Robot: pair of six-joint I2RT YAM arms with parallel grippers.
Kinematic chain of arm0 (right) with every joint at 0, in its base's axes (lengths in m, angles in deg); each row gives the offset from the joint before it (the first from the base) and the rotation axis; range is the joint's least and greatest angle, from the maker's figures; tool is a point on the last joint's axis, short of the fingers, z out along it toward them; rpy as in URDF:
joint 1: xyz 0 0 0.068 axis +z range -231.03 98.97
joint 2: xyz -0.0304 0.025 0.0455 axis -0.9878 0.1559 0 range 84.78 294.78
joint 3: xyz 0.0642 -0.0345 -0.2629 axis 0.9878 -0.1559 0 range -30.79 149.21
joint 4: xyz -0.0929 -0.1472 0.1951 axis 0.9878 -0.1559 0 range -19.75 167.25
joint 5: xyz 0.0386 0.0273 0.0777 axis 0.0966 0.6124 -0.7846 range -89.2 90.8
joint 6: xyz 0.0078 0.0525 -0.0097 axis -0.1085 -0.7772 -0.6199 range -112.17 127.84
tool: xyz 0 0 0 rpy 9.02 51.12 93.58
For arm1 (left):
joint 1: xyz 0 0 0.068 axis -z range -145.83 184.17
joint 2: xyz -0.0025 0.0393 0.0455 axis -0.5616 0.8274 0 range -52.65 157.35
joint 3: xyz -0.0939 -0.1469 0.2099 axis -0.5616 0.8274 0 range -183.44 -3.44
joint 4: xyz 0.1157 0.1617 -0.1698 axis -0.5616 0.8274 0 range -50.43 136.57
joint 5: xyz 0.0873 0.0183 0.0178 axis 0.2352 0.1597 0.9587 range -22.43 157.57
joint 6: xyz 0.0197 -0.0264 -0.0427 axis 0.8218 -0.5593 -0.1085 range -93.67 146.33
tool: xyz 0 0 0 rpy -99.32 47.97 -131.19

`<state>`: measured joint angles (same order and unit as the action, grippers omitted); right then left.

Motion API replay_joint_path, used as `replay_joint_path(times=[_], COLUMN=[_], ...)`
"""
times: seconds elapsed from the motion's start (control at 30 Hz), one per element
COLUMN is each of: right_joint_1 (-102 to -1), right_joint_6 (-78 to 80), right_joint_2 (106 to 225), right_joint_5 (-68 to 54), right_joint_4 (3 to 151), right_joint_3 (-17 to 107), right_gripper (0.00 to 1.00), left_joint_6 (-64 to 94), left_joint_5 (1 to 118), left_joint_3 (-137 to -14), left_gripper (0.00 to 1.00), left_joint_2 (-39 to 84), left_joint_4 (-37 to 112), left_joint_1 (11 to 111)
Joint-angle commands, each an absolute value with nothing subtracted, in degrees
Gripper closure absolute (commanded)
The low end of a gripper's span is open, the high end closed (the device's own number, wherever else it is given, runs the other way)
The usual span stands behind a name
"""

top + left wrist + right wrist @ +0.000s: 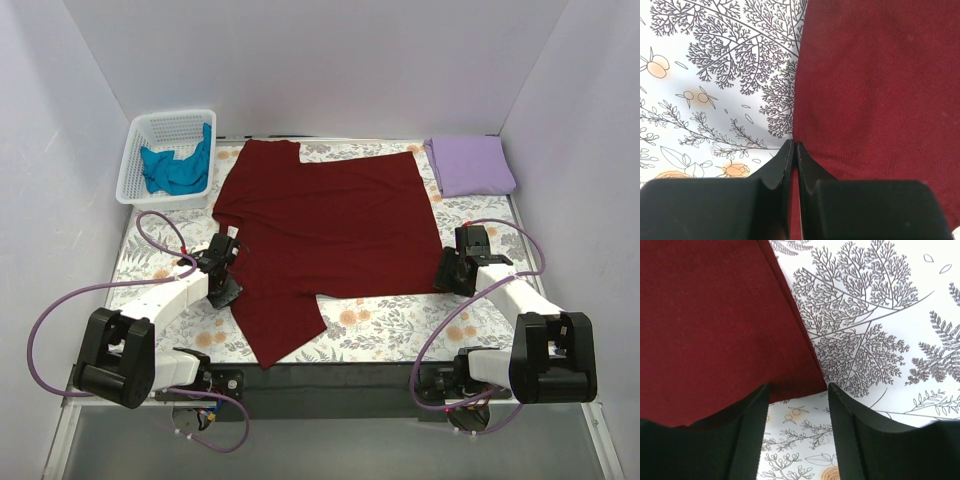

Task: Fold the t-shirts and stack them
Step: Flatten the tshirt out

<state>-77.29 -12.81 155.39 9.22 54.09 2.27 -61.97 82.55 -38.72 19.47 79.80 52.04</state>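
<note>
The dark maroon t-shirt (330, 225) lies spread on the floral cloth, with one sleeve spread out toward the front edge. My left gripper (230, 265) sits at the shirt's left edge. In the left wrist view the left gripper (794, 145) is shut, with maroon fabric (880, 90) showing in the thin gap between the fingers. My right gripper (443, 268) is at the shirt's front right corner. In the right wrist view the right gripper (797, 387) is open, just short of that corner (715, 325). The lavender t-shirt (472, 165) lies folded at the back right. The teal t-shirt (178, 168) lies crumpled in the basket.
A white lattice basket (165, 125) stands at the back left corner. The floral-print cloth (390, 325) covers the table and shows in both wrist views (715, 75) (880, 340). Purple cables loop beside both arm bases. White walls enclose three sides.
</note>
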Motion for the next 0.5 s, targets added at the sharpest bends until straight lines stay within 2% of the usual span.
replay_joint_path(times=[0.0,0.13,0.2,0.33,0.4,0.43,0.47], right_joint_1=[-77.52,-77.69,-77.61,-77.69,-77.61,-77.69,-77.61], right_joint_6=[-13.52,-13.44,-13.17,-13.08,-12.64,-12.38,-12.29], right_joint_2=[156.14,156.50,157.02,157.11,156.68,156.41,156.06], right_joint_5=[9.23,10.72,10.73,10.20,10.03,9.94,9.85], right_joint_4=[56.51,56.60,56.68,56.69,56.69,56.69,55.99], right_joint_3=[0.86,0.33,0.33,0.24,0.15,0.15,0.24], right_gripper=[0.45,0.48,0.56,0.63,0.72,0.82,0.87], left_joint_6=[-61.74,-61.74,-61.74,-61.74,-61.57,-61.56,-61.30], left_joint_5=[81.10,81.28,81.28,81.19,80.58,80.40,80.23], left_joint_3=[-38.24,-38.15,-38.15,-38.15,-38.07,-37.98,-37.89], left_gripper=[1.00,1.00,1.00,1.00,1.00,1.00,1.00], left_joint_2=[18.10,17.84,17.84,17.75,17.58,17.40,17.14], left_joint_4=[78.59,78.59,78.59,78.50,78.16,78.07,77.98], left_joint_1=[52.45,52.45,52.54,52.45,52.45,52.45,52.45])
